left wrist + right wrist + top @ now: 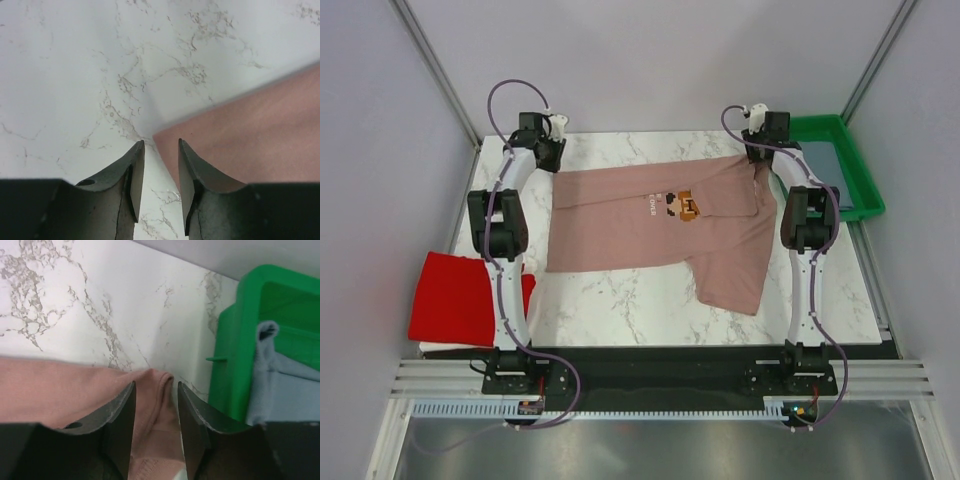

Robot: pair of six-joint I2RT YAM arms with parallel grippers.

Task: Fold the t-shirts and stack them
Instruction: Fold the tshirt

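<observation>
Dark left fingers (136,165) fill the bottom of the left wrist view, standing apart with bare marble bench (75,75) showing in the gap; they hold nothing, and a corner of the dusty-pink t-shirt (250,135) shows between them. Right fingers (125,410) are likewise parted, and a bunched hem of the pink cloth lies loose in the space between them, with neither finger pinching it. From above, the pink shirt is spread across the middle of the bench with its small brown-orange chest graphic facing up. One end of it reaches toward 10 o'clock, where the left arm hangs over the cloth's edge. Another part runs toward 1 o'clock, under the right arm, and a broad flap trails down toward 5 o'clock. At 8 o'clock a red t-shirt (455,295) lies at the bench's edge beside the left arm. At 2 o'clock a green tray (860,190) sits at the far corner, and a grey-blue t-shirt (280,390) lies inside it.
</observation>
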